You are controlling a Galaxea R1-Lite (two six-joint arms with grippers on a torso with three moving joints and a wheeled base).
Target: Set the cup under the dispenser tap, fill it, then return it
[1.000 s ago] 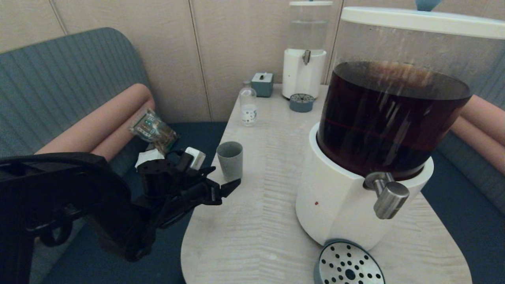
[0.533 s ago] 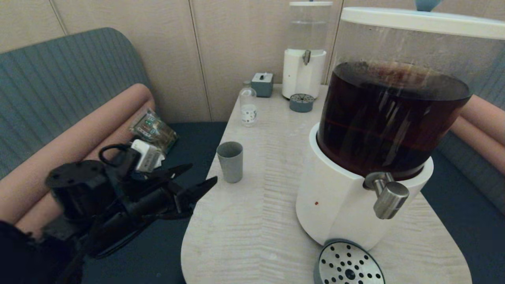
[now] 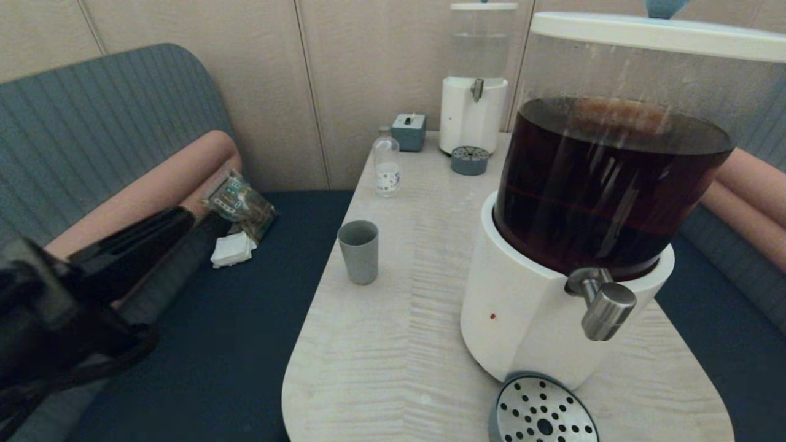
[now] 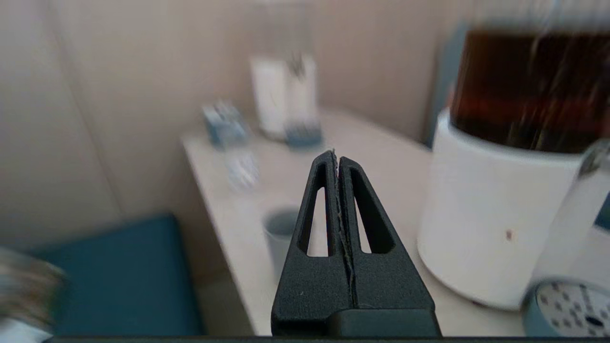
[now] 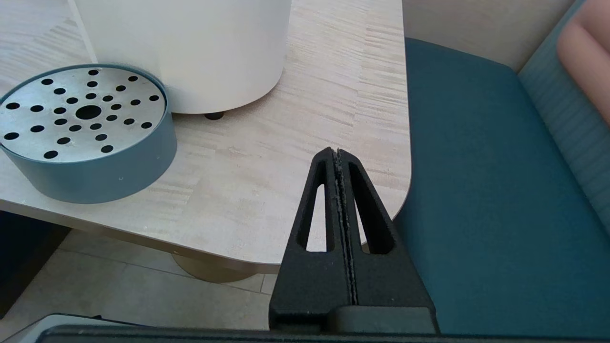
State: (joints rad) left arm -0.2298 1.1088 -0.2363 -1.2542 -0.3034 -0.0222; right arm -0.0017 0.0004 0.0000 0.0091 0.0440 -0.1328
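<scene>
The grey cup [image 3: 359, 252] stands upright and free at the table's left edge, well left of the big white-based dispenser [image 3: 522, 319] holding dark brown liquid. Its steel tap [image 3: 605, 304] juts out over the round perforated drip tray [image 3: 543, 412], which has nothing on it. My left arm is raised at the left, off the table, back from the cup. The left wrist view shows my left gripper [image 4: 337, 156] shut and empty, with the cup [image 4: 281, 231] beyond it. My right gripper [image 5: 337, 152] is shut and empty by the table's near right corner, near the drip tray [image 5: 83, 131].
At the table's far end stand a small clear-liquid dispenser [image 3: 473, 113] with its own little tray [image 3: 470, 161], a grey box [image 3: 408, 131] and a clear bottle [image 3: 387, 169]. A snack packet [image 3: 239, 202] and white tissue [image 3: 232, 250] lie on the blue bench seat.
My left arm has drawn back from the cup, leftward and higher, off the table. Its fingers, open earlier, are now shut. The cup has stayed in place.
</scene>
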